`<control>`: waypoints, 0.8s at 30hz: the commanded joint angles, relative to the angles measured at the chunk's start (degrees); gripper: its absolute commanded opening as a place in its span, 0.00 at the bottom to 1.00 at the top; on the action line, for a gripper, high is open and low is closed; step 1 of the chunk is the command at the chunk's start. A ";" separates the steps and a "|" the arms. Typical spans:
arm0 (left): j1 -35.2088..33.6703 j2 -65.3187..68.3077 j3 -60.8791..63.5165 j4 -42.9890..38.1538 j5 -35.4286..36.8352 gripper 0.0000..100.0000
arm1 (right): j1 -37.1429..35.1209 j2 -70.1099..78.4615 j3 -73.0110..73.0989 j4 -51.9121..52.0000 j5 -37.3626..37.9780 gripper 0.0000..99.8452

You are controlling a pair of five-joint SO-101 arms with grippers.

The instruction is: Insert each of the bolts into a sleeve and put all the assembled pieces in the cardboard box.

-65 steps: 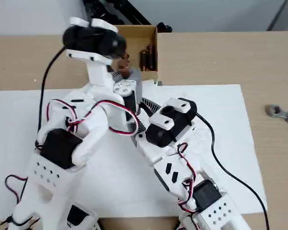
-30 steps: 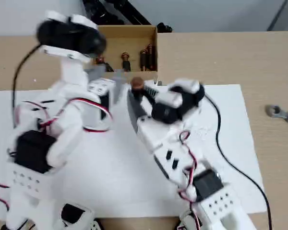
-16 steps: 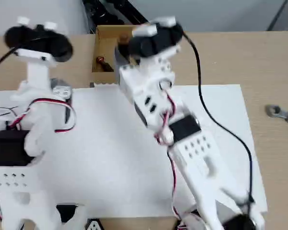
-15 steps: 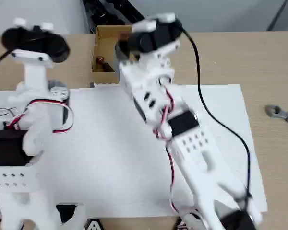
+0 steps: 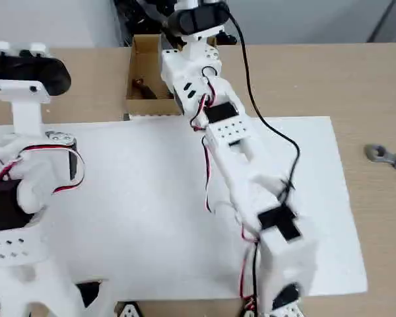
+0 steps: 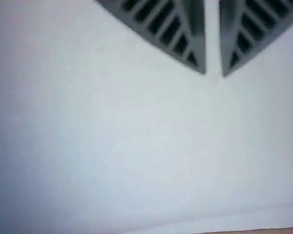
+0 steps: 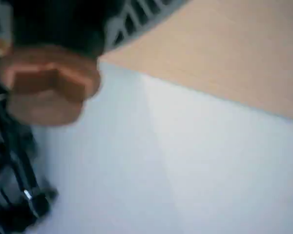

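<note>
A pale wooden desk [image 5: 330, 79] carries a large white paper sheet [image 5: 138, 198] that covers most of its middle and near part. A small brown open-topped cardboard box [image 5: 148, 105] stands at the far edge of the desk, left of centre, with its near wall touching the far edge of the sheet. On the box floor, close to the wall facing the desk's left edge, lies a small dark copper-coloured piece [image 5: 140, 84]; whether it is a bolt alone or an assembled one is too small to tell.

The white right arm [image 5: 244, 158] stretches from the near edge of the desk, right of centre, diagonally across the sheet to the box, and its wrist sits over the box's right part. A black cable [image 5: 251, 86] runs along it. In the right wrist view the right gripper [image 7: 83, 46] has its jaws closed on a copper-coloured hex-headed bolt [image 7: 49, 85]; the view is blurred and no sleeve can be made out.

The white left arm [image 5: 26, 165] stands at the left edge of the desk, over the sheet's left side. The left gripper [image 6: 213, 68] points at bare white paper, its grey ribbed jaws nearly together with a narrow slit and nothing between them.

A small grey metal part [image 5: 386, 156] lies on bare wood near the desk's right edge, well apart from the sheet.
</note>
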 commanded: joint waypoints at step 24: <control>-0.44 -0.70 1.63 1.85 2.02 0.01 | 2.42 23.96 -18.20 12.00 -0.35 0.16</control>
